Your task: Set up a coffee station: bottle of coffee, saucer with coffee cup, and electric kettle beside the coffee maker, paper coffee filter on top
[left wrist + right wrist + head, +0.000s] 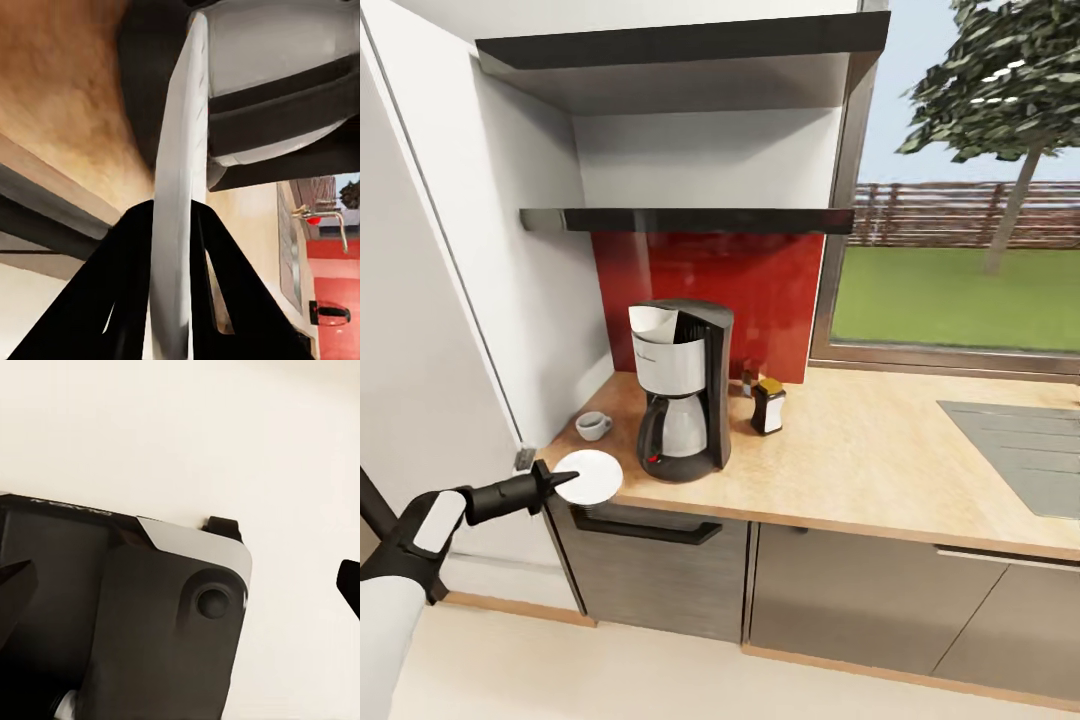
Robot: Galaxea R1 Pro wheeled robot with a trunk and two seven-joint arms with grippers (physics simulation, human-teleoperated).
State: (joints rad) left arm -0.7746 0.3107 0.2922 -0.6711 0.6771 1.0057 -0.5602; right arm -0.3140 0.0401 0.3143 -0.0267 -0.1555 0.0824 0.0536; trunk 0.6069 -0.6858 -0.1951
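A: Where's the saucer [589, 475]?
B: Clamped at its rim in the left gripper [563, 480], at the countertop [860, 450] edge, coffee maker [680, 390] just beyond.
A: Handling?
B: Probably stiff, slick, breakable; rim grip suits.

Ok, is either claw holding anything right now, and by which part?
The left claw grips the saucer by its rim, at the countertop edge. The right claw's fingers are spread with nothing between them.
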